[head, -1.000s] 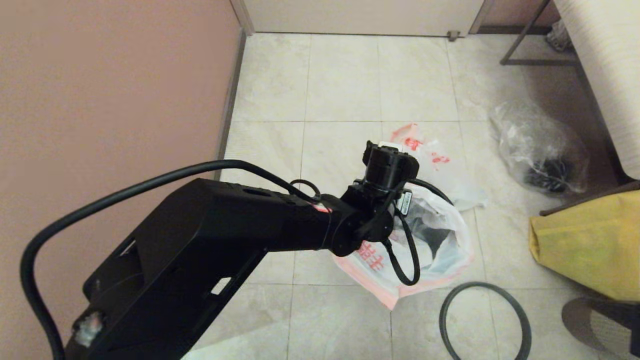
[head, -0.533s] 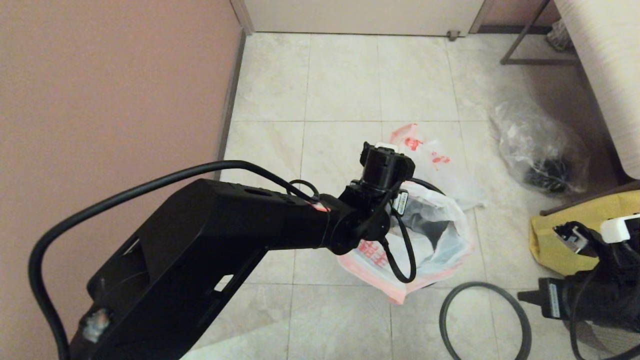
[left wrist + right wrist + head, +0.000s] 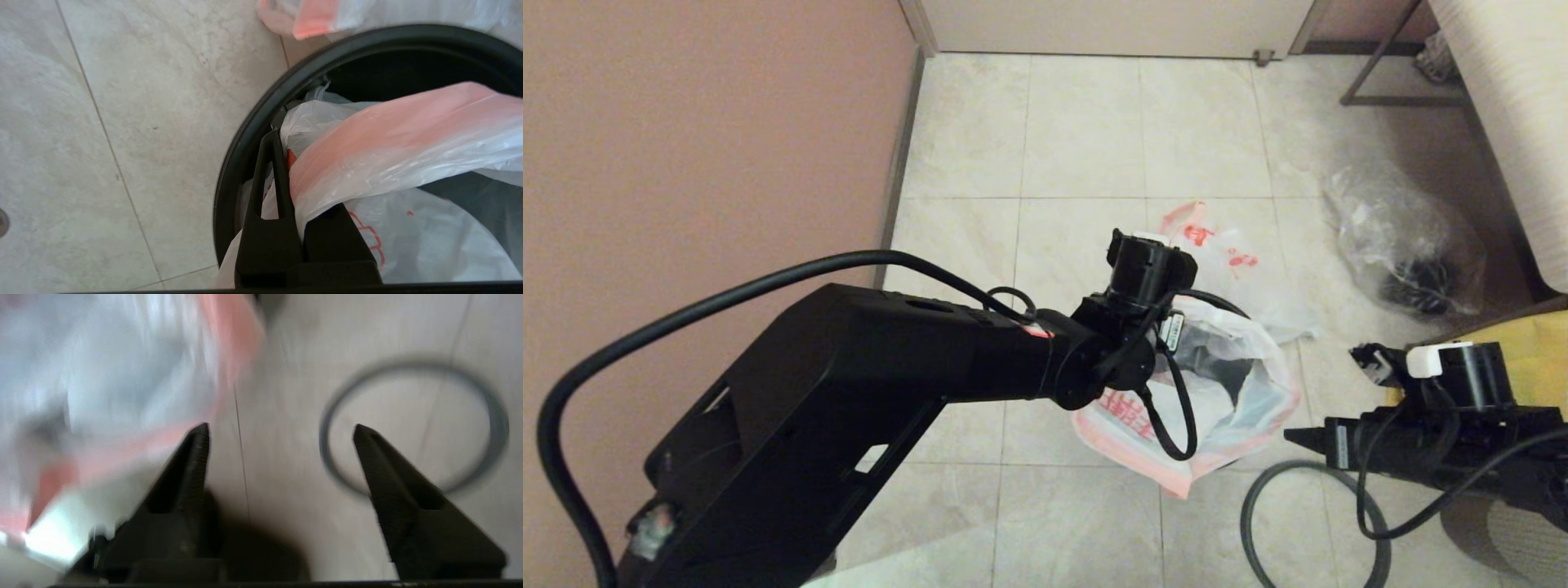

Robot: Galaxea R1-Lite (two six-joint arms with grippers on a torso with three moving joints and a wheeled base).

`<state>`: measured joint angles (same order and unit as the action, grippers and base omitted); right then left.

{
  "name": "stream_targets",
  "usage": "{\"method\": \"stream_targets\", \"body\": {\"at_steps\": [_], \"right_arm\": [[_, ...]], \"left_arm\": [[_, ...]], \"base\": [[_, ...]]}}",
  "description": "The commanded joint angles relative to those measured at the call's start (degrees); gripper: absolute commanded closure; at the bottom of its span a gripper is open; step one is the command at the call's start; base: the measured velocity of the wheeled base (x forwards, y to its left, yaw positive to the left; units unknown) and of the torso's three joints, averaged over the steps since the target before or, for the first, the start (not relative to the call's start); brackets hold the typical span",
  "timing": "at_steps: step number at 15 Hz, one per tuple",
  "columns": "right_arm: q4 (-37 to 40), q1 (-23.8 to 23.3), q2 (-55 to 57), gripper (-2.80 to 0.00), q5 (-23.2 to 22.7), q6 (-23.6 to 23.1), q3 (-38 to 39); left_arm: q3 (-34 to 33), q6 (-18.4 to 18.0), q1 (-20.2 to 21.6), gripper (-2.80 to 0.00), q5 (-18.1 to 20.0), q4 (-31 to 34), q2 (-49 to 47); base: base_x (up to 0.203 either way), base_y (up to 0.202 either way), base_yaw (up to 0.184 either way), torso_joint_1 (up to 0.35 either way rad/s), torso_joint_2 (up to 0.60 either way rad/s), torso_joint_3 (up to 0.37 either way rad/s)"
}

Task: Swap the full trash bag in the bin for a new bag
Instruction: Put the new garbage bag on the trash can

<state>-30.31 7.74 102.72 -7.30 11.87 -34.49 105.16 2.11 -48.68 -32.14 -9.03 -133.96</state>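
Your left gripper [image 3: 286,163] sits just inside the bin [image 3: 245,134], at its rim, with its fingers [image 3: 271,171] closed on the pink border of the full trash bag [image 3: 392,134]. The film drapes from the pinch across the bin's mouth. In the head view the same bag [image 3: 1241,384] is spread open over the bin, pink edge hanging down the near side, red characters showing beside the wrist.

Your right gripper [image 3: 282,430] is spread wide and holds nothing. It hangs above the floor tiles [image 3: 286,375] between the bag's pink edge and the dark grey hoop [image 3: 412,424]. In the head view this arm [image 3: 1437,408] comes in low at the right, pointing toward the bin; the hoop [image 3: 1307,523] lies flat on the floor, partly under it and apart from the bin.

The new bag [image 3: 1225,253] lies on the tiles just beyond the bin. A clear bag with dark contents [image 3: 1409,249] sits farther right, near a yellow bag [image 3: 1535,343].
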Motion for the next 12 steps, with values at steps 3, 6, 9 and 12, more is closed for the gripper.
{"method": "stream_targets", "body": {"at_steps": [3, 6, 9, 12], "right_arm": [[-7.26, 0.35, 3.90, -2.80, -3.35, 0.34, -1.55], [-10.02, 0.33, 6.15, -2.80, -5.38, 2.24, -4.33], [-12.19, 0.34, 8.64, -2.80, -5.79, 4.73, -7.14], [-12.23, 0.29, 9.11, 0.00, -5.71, 4.90, -11.11]], "left_arm": [[-1.16, 0.09, 0.58, 0.00, -0.20, -0.09, 1.33], [-1.53, 0.26, 0.95, 0.00, -0.20, -0.11, 1.42], [-1.80, 0.26, 0.95, 0.00, -0.20, -0.11, 1.42], [-2.08, 0.26, 1.13, 0.00, -0.55, -0.11, 1.60]], "base": [[0.000, 0.000, 0.000, 0.000, 0.00, 0.000], [0.000, 0.000, 0.000, 0.000, 0.00, 0.000], [0.000, 0.000, 0.000, 0.000, 0.00, 0.000], [0.000, 0.000, 0.000, 0.000, 0.00, 0.000]]}}
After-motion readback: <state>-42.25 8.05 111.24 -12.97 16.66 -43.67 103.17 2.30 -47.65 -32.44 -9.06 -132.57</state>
